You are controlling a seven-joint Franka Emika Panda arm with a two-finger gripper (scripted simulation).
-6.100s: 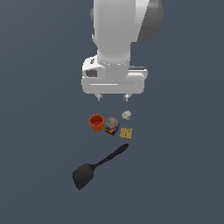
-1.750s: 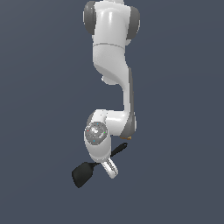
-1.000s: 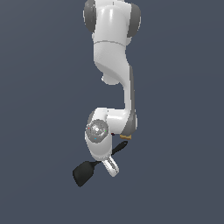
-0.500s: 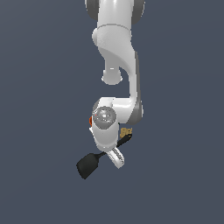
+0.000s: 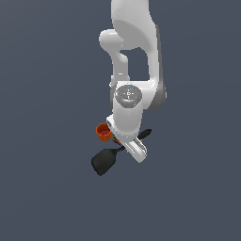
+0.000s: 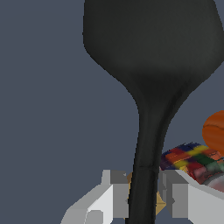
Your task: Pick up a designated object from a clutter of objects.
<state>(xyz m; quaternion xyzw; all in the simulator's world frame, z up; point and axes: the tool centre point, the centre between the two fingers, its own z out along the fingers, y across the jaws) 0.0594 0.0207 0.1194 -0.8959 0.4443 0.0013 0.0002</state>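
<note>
Since half a second ago your arm has swung toward the exterior view's right and risen, and the black spatula (image 5: 104,161) has gone with it; more of the orange cup (image 5: 103,131) now shows beside the arm. Your pincer (image 6: 142,197) is closed on the spatula's thin handle: in the wrist view you see one finger (image 6: 117,195) on each side of the handle, pressed against it. The broad blade sticks out past the fingers toward the exterior view's left, and the handle tip pokes out on the arm's other side. You can see the multicoloured jar (image 6: 191,162) beyond the fingers, next to the orange cup.
</note>
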